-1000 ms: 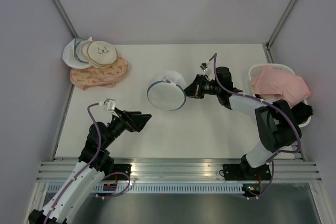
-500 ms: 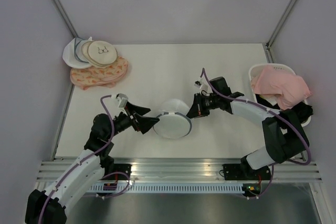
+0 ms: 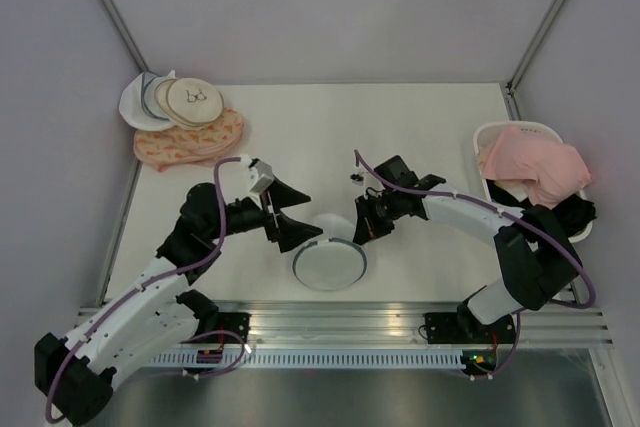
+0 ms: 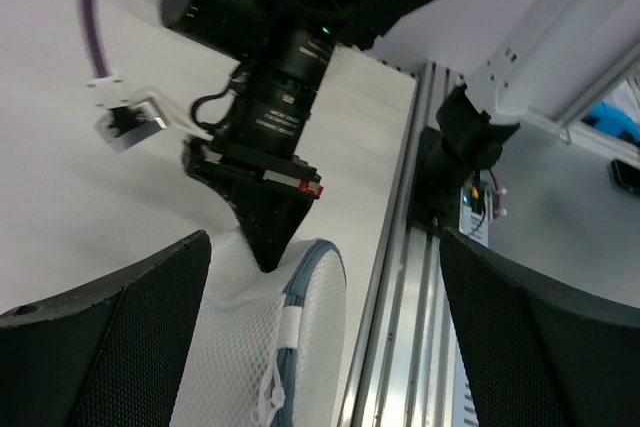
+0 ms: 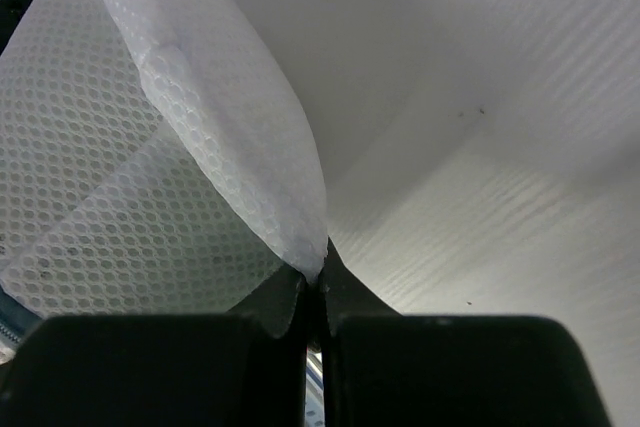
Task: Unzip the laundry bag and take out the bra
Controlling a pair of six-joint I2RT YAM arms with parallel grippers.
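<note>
Over on the left, the left gripper [image 3: 305, 217] hangs with its fingers spread wide and empty, just beside the laundry bag [image 3: 328, 265] near the front edge of the table [image 3: 420, 137]. Its zipper [image 4: 303, 282] looks unopened to me, and no bra is in sight. On the right, the right gripper [image 3: 361, 229] pinches the bag's mesh tight. Unzipping and removal are both left to do.

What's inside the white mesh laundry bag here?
Only white mesh and the grey-blue zipper rim of the laundry bag show. The mesh covers its contents, so no bra is visible.
</note>
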